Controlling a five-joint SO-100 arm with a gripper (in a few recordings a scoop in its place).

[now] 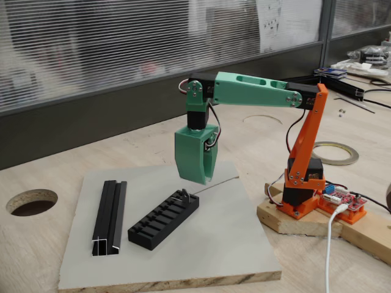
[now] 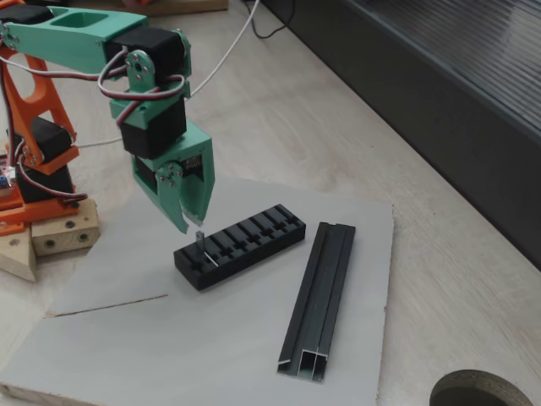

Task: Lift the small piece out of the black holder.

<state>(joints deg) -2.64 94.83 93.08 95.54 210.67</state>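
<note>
1. Green gripper point(image 1: 201, 178) hangs tip-down off the green-and-orange arm point(image 1: 305, 131), right over the near-arm end of the black holder point(image 1: 164, 218). In the other fixed view the gripper point(image 2: 190, 222) has its tips just above the holder point(image 2: 241, 245).
2. Small piece point(image 2: 199, 246): thin grey sliver standing upright in the end slot of the holder, top edge just under the fingertips. In the first fixed view the small piece point(image 1: 184, 195) shows as a tiny pale fleck at the holder's end, too small to read well.
3. Grip state: jaws look drawn close together at the tips, but can't tell if they're pinching the piece or just hovering over it. Contact unclear in both fixed views.
4. Holder contents: a row of crosswise slots along the top, comb-like; the piece sits at one end; nothing visible in the other slots.
5. Holder lies flat on the grey board point(image 1: 201, 256), diagonal to its edges.
6. Black grooved rail point(image 1: 110, 218) lies on the same board beside the holder, apart from it, silvery cut end facing the cam. Same rail point(image 2: 319, 296) in the other fixed view, at an angle to the holder.
7. Board rests on a pale wooden table point(image 1: 36, 244); round hole point(image 1: 33, 201) in the tabletop just off the board's corner.
8. Arm base point(image 1: 299, 201) is orange, mounted on a wood block beside the board.
</note>
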